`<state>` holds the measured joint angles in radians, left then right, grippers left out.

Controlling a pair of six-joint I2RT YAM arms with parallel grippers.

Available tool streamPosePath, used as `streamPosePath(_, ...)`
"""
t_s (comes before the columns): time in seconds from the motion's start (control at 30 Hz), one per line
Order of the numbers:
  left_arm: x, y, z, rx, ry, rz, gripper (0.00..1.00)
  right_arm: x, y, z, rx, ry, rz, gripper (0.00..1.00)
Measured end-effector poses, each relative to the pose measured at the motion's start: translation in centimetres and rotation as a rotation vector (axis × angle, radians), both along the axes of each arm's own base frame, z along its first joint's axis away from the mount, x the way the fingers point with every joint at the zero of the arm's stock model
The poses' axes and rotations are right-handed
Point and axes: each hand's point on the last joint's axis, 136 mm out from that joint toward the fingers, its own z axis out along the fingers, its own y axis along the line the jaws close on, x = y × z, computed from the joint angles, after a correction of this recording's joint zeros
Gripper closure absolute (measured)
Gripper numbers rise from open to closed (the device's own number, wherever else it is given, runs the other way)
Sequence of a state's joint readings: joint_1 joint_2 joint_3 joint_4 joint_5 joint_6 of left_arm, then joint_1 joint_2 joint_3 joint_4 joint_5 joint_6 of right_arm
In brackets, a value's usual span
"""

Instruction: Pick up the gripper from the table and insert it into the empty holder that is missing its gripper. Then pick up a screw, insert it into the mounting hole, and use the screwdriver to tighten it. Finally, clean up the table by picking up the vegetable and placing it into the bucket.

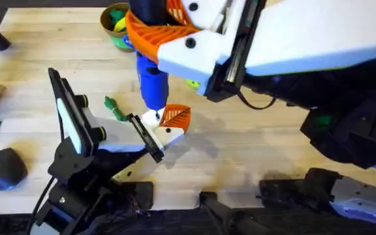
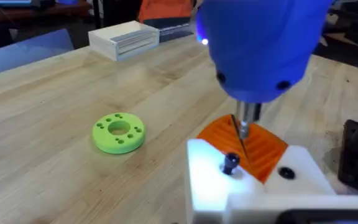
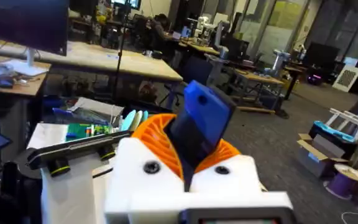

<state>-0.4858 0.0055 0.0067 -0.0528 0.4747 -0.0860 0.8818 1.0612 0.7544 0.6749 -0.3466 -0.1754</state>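
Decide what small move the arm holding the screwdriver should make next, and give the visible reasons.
Probably ease the screwdriver sideways and down so its bit lands on the screw. In the left wrist view the screw stands proud in the white holder, while the bit's tip hangs beside it, over the orange gripper.

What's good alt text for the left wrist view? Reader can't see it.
A blue screwdriver points its thin metal bit down at a small dark screw standing in a white plastic block, with an orange ribbed piece just behind. A bright green disc with holes lies on the wooden table, and a white box sits farther back.
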Motion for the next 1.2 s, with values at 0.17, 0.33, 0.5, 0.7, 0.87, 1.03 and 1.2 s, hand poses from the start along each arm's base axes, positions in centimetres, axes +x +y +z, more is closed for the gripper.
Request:
streamPosePath(0.17,0.0,0.0,0.0,0.000,0.000,0.000,0.997,-0.1,0.2,-0.2,-0.011,-0.022,0.004,0.995)
streamPosePath(0.33,0.0,0.0,0.0,0.000,0.000,0.000,0.997,-0.3,0.9,-0.8,-0.029,-0.027,0.018,0.995)
streamPosePath(0.5,0.0,0.0,0.0,0.000,0.000,0.000,0.997,-0.6,1.2,-1.0,-0.034,-0.029,0.031,0.995)
streamPosePath(0.7,0.0,0.0,0.0,0.000,0.000,0.000,0.997,-0.6,1.2,-0.9,-0.033,-0.038,0.029,0.995)
streamPosePath(0.87,0.0,0.0,0.0,0.000,0.000,0.000,0.997,-0.6,1.2,-0.9,-0.040,-0.061,0.023,0.995)
streamPosePath(1.03,0.0,0.0,0.0,0.000,0.000,0.000,0.997,-0.6,1.2,-0.9,-0.044,-0.077,0.019,0.995)
streamPosePath(1.2,0.0,0.0,0.0,0.000,0.000,0.000,0.997,-0.6,1.2,-0.9,-0.044,-0.080,0.018,0.995)
